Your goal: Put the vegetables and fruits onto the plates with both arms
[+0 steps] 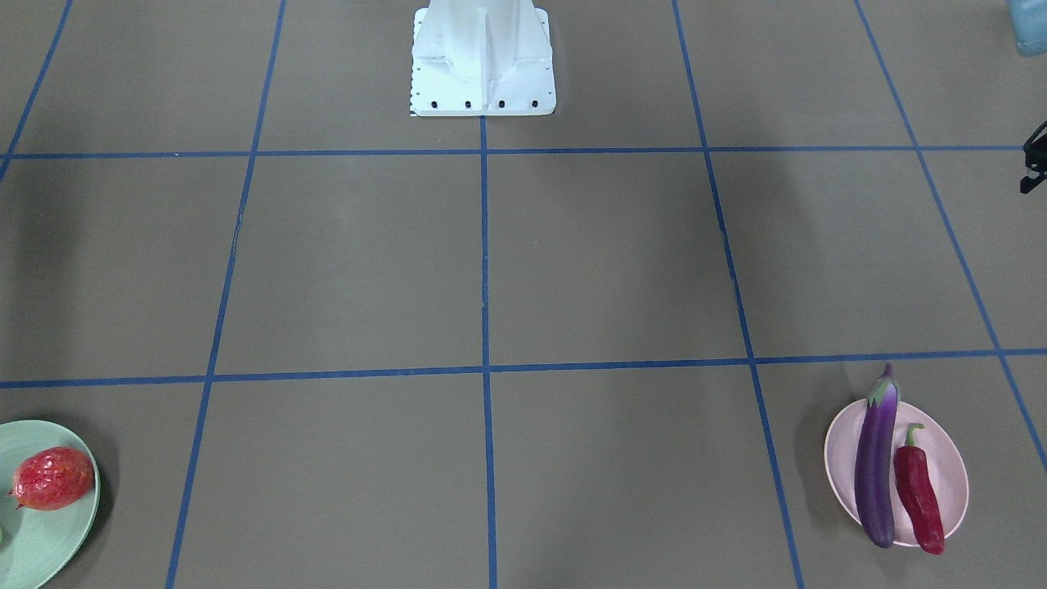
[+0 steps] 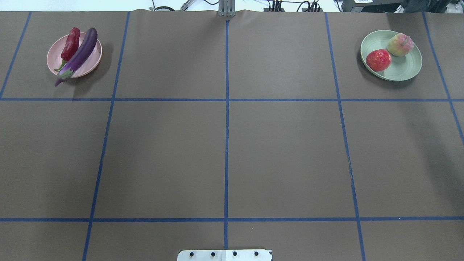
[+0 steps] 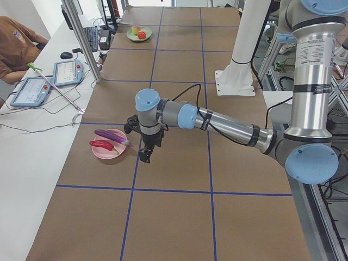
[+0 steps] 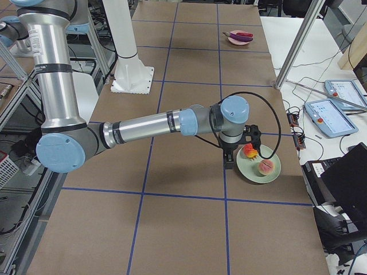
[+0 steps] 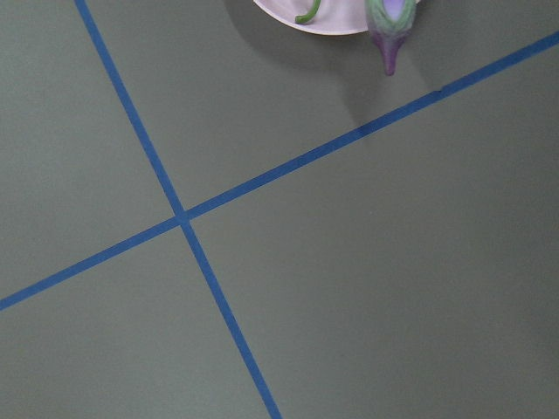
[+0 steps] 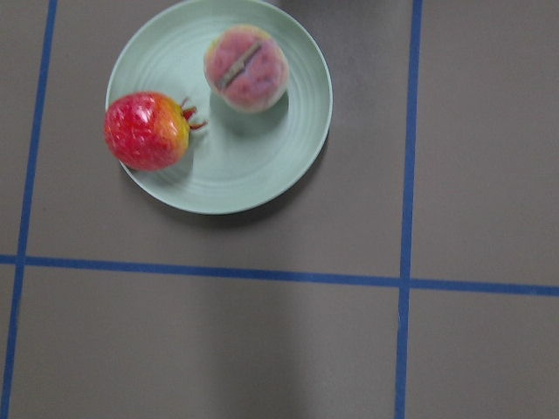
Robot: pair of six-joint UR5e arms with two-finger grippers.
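Note:
The purple eggplant (image 2: 78, 54) and the red chili pepper (image 2: 70, 43) lie side by side on the pink plate (image 2: 90, 63) at the far left. The pomegranate (image 2: 378, 59) and the peach (image 2: 400, 44) sit on the mint green plate (image 2: 402, 70) at the far right. My left gripper (image 3: 144, 155) hangs above the table just beside the pink plate (image 3: 106, 154), on the robot's side. My right gripper (image 4: 228, 166) hangs close beside the green plate (image 4: 252, 171). Both show only in the side views, and both are open. Nothing shows in either.
The white pedestal base (image 2: 224, 255) stands at the near middle edge. Blue tape lines (image 2: 227, 145) divide the brown table into squares. An operator (image 3: 16, 43) sits by tablets (image 3: 66, 72) on the white bench beyond the far edge.

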